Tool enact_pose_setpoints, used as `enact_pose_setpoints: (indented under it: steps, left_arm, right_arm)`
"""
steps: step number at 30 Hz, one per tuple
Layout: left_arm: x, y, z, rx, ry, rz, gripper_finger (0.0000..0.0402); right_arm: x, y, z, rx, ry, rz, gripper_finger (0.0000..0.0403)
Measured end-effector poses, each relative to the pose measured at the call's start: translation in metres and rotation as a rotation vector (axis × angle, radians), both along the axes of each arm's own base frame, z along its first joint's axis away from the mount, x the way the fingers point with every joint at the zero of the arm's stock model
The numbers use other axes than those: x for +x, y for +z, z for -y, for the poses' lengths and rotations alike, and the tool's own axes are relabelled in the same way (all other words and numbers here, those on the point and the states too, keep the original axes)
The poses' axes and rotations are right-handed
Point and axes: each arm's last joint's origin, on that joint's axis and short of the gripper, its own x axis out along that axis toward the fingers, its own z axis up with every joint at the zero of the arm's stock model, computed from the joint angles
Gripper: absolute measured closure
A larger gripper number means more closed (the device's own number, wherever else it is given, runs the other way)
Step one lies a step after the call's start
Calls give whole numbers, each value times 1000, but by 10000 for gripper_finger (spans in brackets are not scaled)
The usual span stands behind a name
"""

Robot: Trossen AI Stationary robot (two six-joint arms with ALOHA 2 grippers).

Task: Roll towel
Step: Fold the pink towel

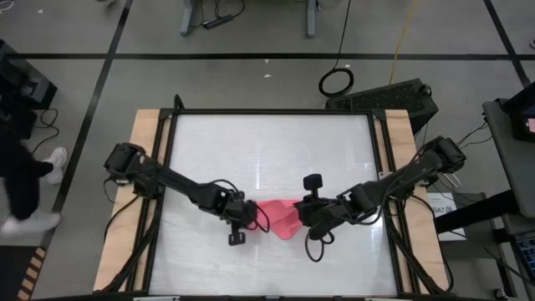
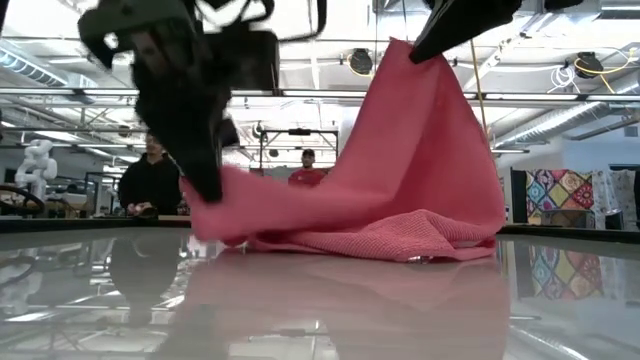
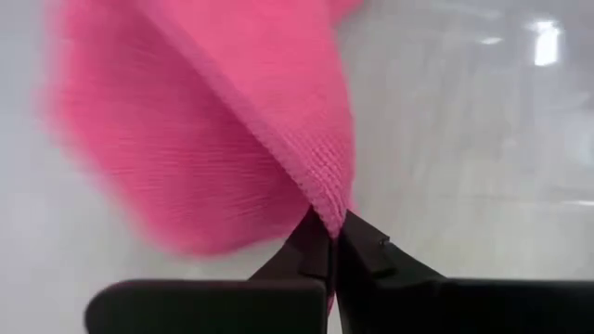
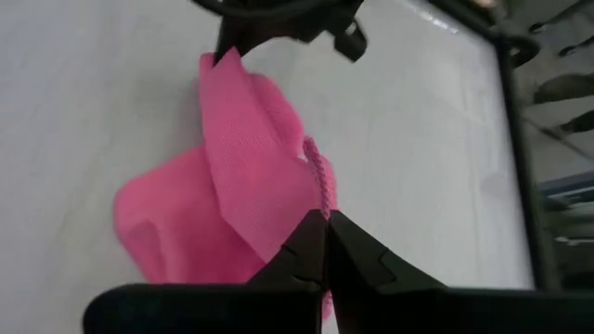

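- left hand [image 1: 251, 219] pinched on one edge of the towel [image 1: 280, 219]; cloth trails from it onto the worktop [image 1: 267, 150]
- right hand [image 1: 303, 211] clamped on the opposite corner, lifted above

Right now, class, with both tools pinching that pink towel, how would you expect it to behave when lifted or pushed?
Probably floppy: the towel hangs tent-like from the right tool and sags toward the left tool. Likely light, as thin fingertip pinches hold it. Pushed, it would probably bunch, as its folds already crumple on the table.

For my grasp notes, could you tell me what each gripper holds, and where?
Both hold the towel: left gripper pinches its edge, right gripper pinches a raised corner.
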Motion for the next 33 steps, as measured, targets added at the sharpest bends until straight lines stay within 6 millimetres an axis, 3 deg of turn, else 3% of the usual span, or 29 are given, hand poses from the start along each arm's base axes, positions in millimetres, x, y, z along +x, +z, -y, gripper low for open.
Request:
enact_pose_setpoints:
  steps: [3, 10, 15, 23, 26, 29, 33]
  left_arm:
    - [-7, 37, -6, 127, 23, -10, 399]
    - [-35, 146, -24, 375, 158, 131, 400]
    - [-47, 191, -44, 530, 221, 209, 401]
    - [-45, 210, -110, 787, 294, 136, 401]
    - [-48, 217, -127, 779, 326, 129, 401]
    - [-51, 218, -122, 667, 250, 153, 401]
    - [-46, 197, -89, 544, 49, 126, 401]
  right_arm:
    - [-6, 11, 5, -38, -8, 31, 403]
    - [-29, 55, 33, -44, -26, 169, 403]
    - [-45, 84, 66, -76, -64, 267, 403]
    - [-53, 100, 142, -170, -148, 268, 402]
    - [-54, 98, 158, -119, -114, 250, 402]
    - [-54, 88, 154, 9, -16, 185, 402]
    - [-50, 45, 134, 159, 143, 48, 402]
